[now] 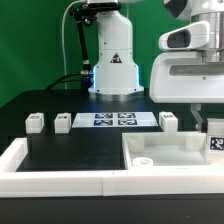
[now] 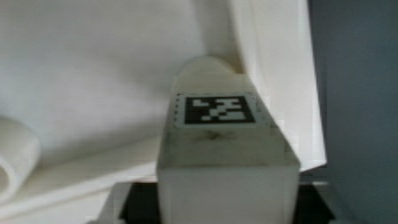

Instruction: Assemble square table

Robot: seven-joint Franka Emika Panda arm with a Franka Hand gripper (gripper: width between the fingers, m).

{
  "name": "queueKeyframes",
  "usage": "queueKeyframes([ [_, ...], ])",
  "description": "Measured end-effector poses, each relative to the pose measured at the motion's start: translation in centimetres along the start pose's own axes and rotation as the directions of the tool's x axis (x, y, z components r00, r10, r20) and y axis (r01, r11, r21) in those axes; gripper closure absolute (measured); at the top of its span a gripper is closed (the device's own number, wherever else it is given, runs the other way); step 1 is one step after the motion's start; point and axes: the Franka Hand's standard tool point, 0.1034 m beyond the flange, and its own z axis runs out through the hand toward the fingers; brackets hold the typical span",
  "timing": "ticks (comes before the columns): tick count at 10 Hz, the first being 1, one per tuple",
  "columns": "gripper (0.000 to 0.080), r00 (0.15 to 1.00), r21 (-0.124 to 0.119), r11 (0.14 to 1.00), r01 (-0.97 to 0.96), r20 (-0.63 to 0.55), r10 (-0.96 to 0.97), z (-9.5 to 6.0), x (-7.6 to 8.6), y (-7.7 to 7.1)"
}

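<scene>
A black counter (image 1: pixel 70 150) fills the scene, bounded by white rim bars (image 1: pixel 50 182) along the near side and the exterior view's left, with a green backdrop behind. The robot's base (image 1: pixel 113 72) stands at the back centre, glowing blue at its foot, and a cable hangs beside it.

The top (image 1: pixel 180 162) lies flat in the near corner at the exterior view's right, tight against the front rim bar, with a round hole showing near its left edge. The middle and left of the counter are bare black surface.

The tool (image 1: pixel 205 120) hangs over the top's near right corner, its jaws closed partway on a tagged leg (image 2: pixel 217 150). In the wrist view the held leg points along the top's white edge, tag facing the camera; whether it touches the top cannot be told.

The marker board (image 1: pixel 113 120) lies flat in front of the base. A spare leg (image 1: pixel 36 122) and a second spare leg (image 1: pixel 62 122) stand left of it. A third spare leg (image 1: pixel 168 120) stands just right of it, between the board and the tool.
</scene>
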Motion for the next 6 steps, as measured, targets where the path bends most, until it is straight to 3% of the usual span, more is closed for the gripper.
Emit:
queueKeyframes([
  [1, 0.0508, 0.992, 0.011, 0.992, -0.124, -0.004, 0.124, -0.01, 0.19, 0.17],
  [6, 0.0508, 0.907, 0.002, 0.907, -0.421, -0.001, 0.421, -0.03, 0.22, 0.53],
])
